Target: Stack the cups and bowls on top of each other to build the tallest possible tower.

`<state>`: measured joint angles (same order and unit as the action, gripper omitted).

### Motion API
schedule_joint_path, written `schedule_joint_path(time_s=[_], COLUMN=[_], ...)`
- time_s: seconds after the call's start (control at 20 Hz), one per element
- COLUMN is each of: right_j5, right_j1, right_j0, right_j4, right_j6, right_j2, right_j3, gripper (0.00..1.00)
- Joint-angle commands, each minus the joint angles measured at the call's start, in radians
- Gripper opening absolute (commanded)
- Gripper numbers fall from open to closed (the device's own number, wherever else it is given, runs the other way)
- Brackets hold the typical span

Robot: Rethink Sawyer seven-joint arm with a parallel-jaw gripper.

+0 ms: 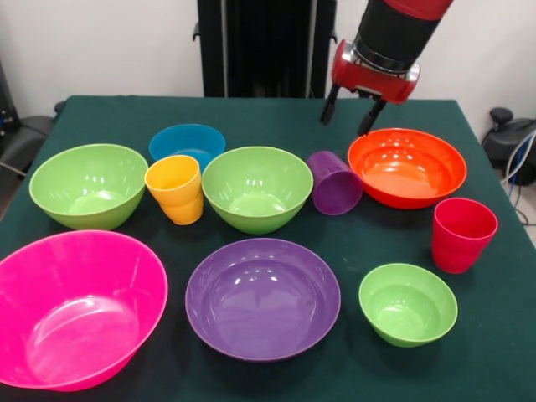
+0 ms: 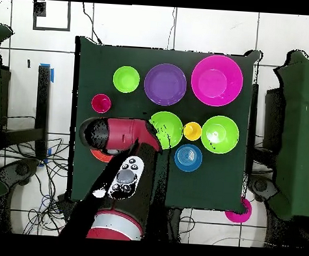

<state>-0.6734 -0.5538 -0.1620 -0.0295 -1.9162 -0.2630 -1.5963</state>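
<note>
Front view, nearest row first: the hot pink bowl [image 1: 75, 308], the wide purple bowl [image 1: 262, 297] and the small green bowl [image 1: 408, 303] each sit alone on the worktop [image 1: 494, 352], rims up. The red cup [image 1: 462, 234] stands upright just behind the small green bowl. Middle row: two larger green bowls [image 1: 88, 184] [image 1: 256, 188] with the yellow-orange cup [image 1: 175, 189] upright between them. The purple cup [image 1: 334, 182] lies tilted between the middle green bowl and the orange-red bowl [image 1: 407, 167], touching or nearly so. The blue bowl [image 1: 187, 144] sits farthest back. Nothing is stacked; I judge the tower not begun. My pincer [image 1: 347, 110] hangs empty, fingers spread, above the gap behind the purple cup. That suits a descent on that cup, which would need righting to serve as base.
</note>
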Motion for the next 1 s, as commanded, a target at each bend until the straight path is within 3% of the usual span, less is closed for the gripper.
schedule_joint_path(time_s=[0.05,0.5,1.0], right_j5=[-0.148,-0.172,-0.192], right_j1=[0.071,0.165,0.221], right_j0=[0.021,0.033,0.007], right_j4=[0.026,0.021,0.031], right_j6=[-0.113,-0.128,-0.189], right_j2=[0.075,0.079,0.05], right_j3=[0.159,0.265,0.251], gripper=[1.0,1.0,1.0])
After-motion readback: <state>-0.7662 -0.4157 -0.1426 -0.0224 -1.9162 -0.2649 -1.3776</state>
